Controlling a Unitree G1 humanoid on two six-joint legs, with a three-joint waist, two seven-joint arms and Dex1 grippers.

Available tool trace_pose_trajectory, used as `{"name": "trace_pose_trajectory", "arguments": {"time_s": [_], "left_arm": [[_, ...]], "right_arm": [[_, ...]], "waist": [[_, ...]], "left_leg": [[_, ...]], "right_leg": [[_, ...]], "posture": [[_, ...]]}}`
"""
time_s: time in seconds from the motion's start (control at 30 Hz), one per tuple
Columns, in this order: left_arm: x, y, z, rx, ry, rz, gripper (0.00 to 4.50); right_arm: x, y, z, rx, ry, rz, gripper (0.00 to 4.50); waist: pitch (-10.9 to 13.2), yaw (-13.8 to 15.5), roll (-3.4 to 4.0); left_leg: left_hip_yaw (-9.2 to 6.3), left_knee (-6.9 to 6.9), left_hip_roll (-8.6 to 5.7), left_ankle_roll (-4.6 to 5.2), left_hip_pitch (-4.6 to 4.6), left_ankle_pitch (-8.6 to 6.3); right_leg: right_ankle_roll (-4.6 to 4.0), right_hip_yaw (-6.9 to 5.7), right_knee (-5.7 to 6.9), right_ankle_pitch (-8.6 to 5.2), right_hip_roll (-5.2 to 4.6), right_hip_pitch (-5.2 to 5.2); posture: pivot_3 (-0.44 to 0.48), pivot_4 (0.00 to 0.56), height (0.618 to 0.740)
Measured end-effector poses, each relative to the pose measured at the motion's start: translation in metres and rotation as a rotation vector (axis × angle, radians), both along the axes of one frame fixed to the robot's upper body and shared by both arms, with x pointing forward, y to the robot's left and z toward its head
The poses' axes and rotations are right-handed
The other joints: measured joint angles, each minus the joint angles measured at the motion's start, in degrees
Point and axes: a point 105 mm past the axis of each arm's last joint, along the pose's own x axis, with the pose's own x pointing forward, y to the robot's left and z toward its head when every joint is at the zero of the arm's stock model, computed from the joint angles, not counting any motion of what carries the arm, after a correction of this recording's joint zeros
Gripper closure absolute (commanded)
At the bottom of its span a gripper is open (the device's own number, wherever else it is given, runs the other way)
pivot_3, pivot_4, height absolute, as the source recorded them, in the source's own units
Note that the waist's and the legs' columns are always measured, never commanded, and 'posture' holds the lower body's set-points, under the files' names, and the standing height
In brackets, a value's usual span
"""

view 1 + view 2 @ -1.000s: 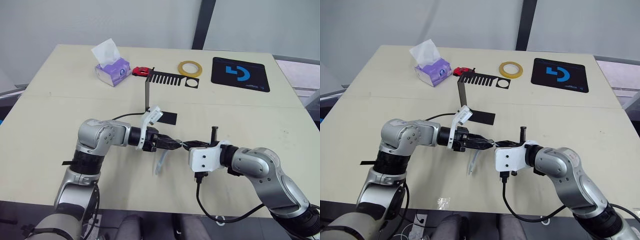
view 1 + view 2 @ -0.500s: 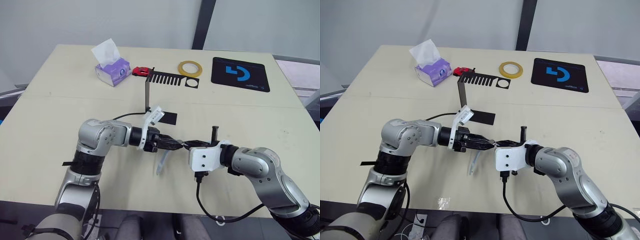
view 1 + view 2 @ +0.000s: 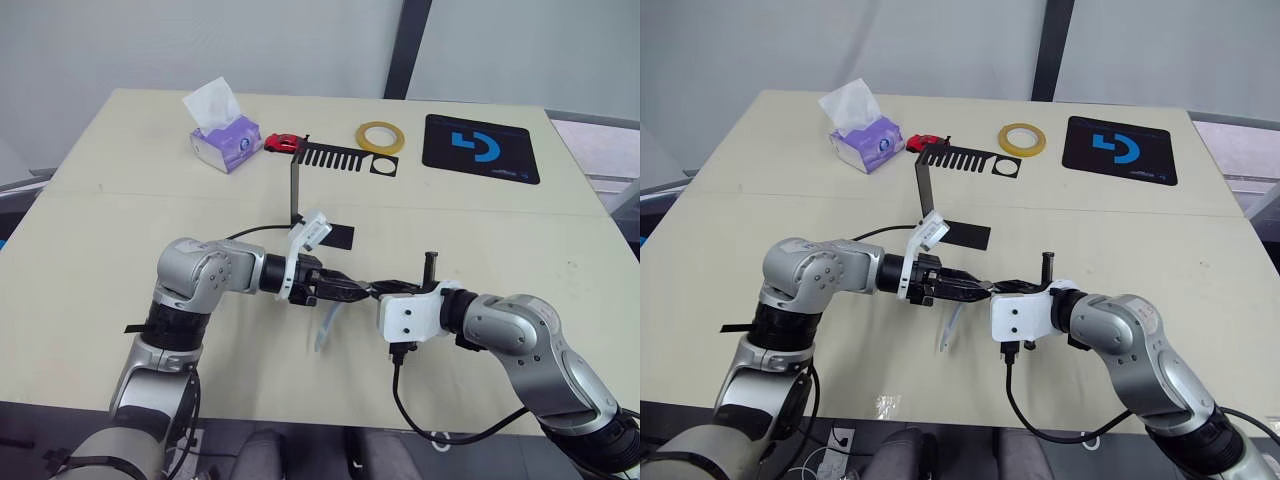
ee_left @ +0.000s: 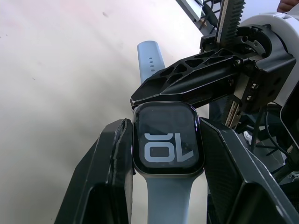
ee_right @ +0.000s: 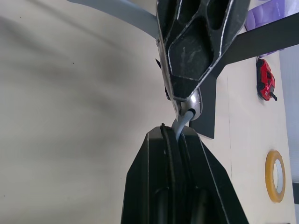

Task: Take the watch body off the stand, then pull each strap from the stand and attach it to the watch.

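The watch body (image 4: 167, 138) shows large light digits on its dark screen, appearing upside down as "10". At the bench's 1 o'clock corner, the black mat (image 3: 481, 148) carries a blue logo without legible letters.

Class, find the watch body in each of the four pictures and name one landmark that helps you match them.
Left eye view: watch body between the two grippers, near table centre.
Right eye view: same spot.
Left wrist view: centre, clamped between the left gripper fingers.
Right wrist view: silver edge under the left gripper's finger.
Shared landmark: the hanging strap.
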Motion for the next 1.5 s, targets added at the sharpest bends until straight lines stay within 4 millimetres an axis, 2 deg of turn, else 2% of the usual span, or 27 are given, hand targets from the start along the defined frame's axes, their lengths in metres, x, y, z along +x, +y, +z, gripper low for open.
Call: {"name": "trace_pose_trajectory", "arguments": {"time_s": [0.27,0.4,0.5,0.53,0.6,0.7,0.83,0.97,1.1,1.27,1.5], "left_arm": [[0.001,-0.001,0.0,0.003,-0.021,-0.003,2.81],[0.001,-0.002,0.001,-0.008,-0.039,-0.016,2.81],[0.0,-0.003,0.0,-0.012,-0.061,-0.044,2.81],[0.0,-0.002,0.001,-0.014,-0.071,-0.051,2.81],[0.002,0.005,0.003,-0.016,-0.128,-0.077,2.81],[0.005,0.018,0.007,-0.002,-0.248,-0.132,2.81],[-0.002,0.029,0.012,0.018,-0.464,-0.318,2.81],[-0.006,0.041,0.001,0.052,-0.633,-0.472,2.81],[-0.005,0.046,-0.007,0.094,-0.787,-0.556,2.81],[-0.001,0.046,-0.014,0.123,-0.937,-0.581,2.81],[0.006,0.045,-0.019,0.162,-1.069,-0.573,2.81]], "right_arm": [[0.0,-0.001,0.001,-0.003,0.001,-0.004,4.5],[-0.001,0.003,0.005,0.03,0.003,0.011,3.05],[-0.009,0.007,0.013,0.067,0.019,0.044,1.6],[-0.011,0.006,0.015,0.084,0.031,0.046,0.98],[-0.022,-0.001,0.018,0.169,0.132,0.036,0.03],[-0.034,-0.01,0.022,0.323,0.296,0.01,0.03],[-0.046,-0.024,0.037,0.536,0.507,0.009,0.03],[-0.056,-0.031,0.046,0.672,0.66,0.029,0.03],[-0.062,-0.033,0.048,0.69,0.737,0.031,0.03],[-0.071,-0.035,0.04,0.663,0.812,0.024,0.03],[-0.073,-0.036,0.037,0.647,0.803,0.017,0.03]], "waist": [[0.0,-0.01,0.0],[0.0,-0.02,0.0],[0.0,0.0,0.0],[0.0,0.03,0.0],[0.0,0.05,0.0],[0.0,-0.01,0.0],[0.01,0.02,0.02],[0.01,0.02,0.02],[0.01,0.08,0.02],[0.01,0.08,0.02],[0.01,0.09,0.01]], "left_leg": [[0.0,0.0,0.0,0.0,0.0,0.0],[0.0,0.0,0.01,0.0,0.0,0.0],[-0.01,-0.01,0.01,-0.03,0.0,0.01],[-0.02,-0.01,0.01,-0.04,0.0,0.0],[-0.04,-0.02,0.03,-0.05,-0.02,-0.01],[-0.02,-0.03,0.04,-0.01,-0.02,-0.03],[-0.04,-0.05,0.07,0.15,-0.01,-0.12],[-0.04,-0.1,0.08,0.21,-0.02,-0.16],[-0.06,-0.09,0.07,0.29,-0.07,-0.2],[-0.06,-0.08,0.08,0.36,-0.14,-0.24],[-0.06,-0.06,0.08,0.37,-0.17,-0.25]], "right_leg": [[0.0,0.0,-0.01,0.0,-0.01,0.0],[0.0,0.0,-0.01,0.0,-0.02,0.0],[0.0,0.0,-0.01,0.0,-0.02,0.0],[0.0,0.0,-0.01,0.0,-0.02,0.0],[0.0,0.0,-0.04,0.0,-0.06,0.01],[0.0,-0.01,-0.04,0.0,-0.13,0.01],[-0.03,0.01,-0.08,-0.02,-0.19,0.03],[-0.05,0.04,-0.14,-0.03,-0.22,0.03],[-0.05,0.03,-0.19,-0.03,-0.24,0.03],[0.0,0.02,-0.28,0.0,-0.21,0.03],[0.05,0.02,-0.33,0.03,-0.18,0.03]], "posture": [[0.0,0.15,0.738],[0.0,0.15,0.738],[0.0,0.15,0.738],[0.0,0.15,0.738],[0.0,0.15,0.738],[0.0,0.15,0.738],[0.0,0.15,0.738],[0.0,0.15,0.738],[0.0,0.15,0.738],[0.0,0.15,0.738],[0.0,0.15,0.738]]}}
